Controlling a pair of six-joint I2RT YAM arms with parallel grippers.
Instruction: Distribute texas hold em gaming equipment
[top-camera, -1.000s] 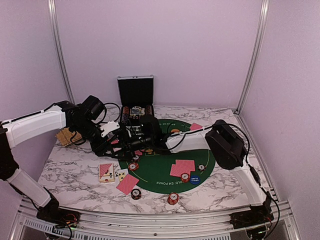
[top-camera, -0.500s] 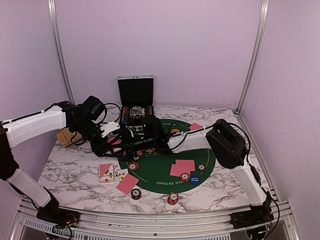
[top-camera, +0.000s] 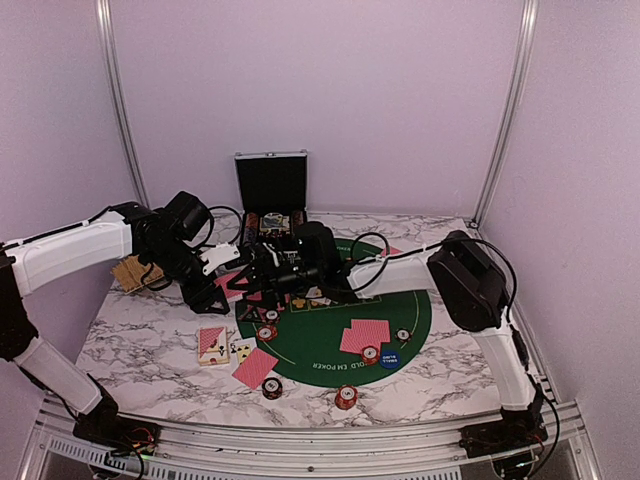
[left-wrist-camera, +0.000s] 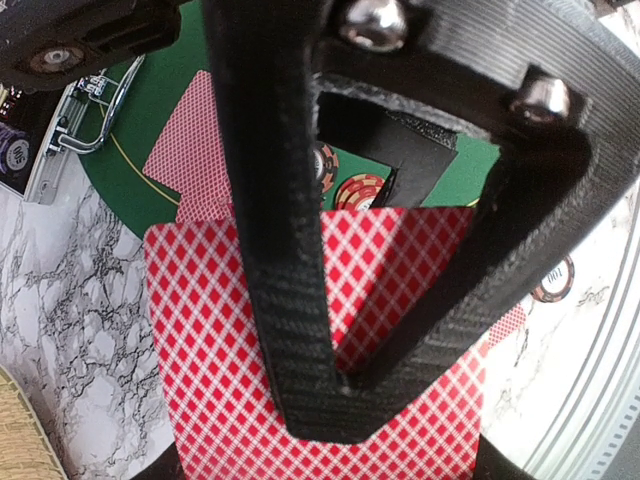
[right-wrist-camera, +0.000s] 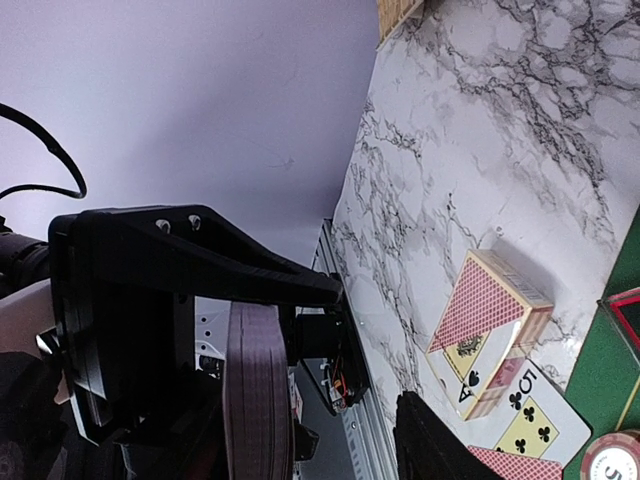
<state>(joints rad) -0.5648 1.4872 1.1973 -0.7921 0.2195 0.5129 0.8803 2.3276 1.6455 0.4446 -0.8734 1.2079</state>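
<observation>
My left gripper (top-camera: 230, 284) is shut on a deck of red-backed playing cards (left-wrist-camera: 230, 380), held above the left edge of the green mat (top-camera: 325, 345). My right gripper (top-camera: 264, 274) reaches in from the right. Its jaws straddle the deck's edge (right-wrist-camera: 258, 390), and a gap shows between one finger (right-wrist-camera: 430, 440) and the cards. Two red-backed cards (top-camera: 365, 335) lie on the mat beside a blue disc (top-camera: 388, 359). Striped chips (top-camera: 267, 333) (top-camera: 346, 397) lie around the mat. A card box (right-wrist-camera: 490, 300) and a face-up card (right-wrist-camera: 530, 425) lie on the marble.
The open silver-edged black case (top-camera: 272, 190) stands at the back centre. A woven tan tray (top-camera: 130, 272) sits at the left behind my left arm. Another red-backed card (top-camera: 255, 367) and a chip (top-camera: 272, 388) lie near the front edge.
My right gripper has moved a little right and back, still at the deck held by my left gripper, and its jaws have narrowed. The left gripper has stayed in place with the deck.
</observation>
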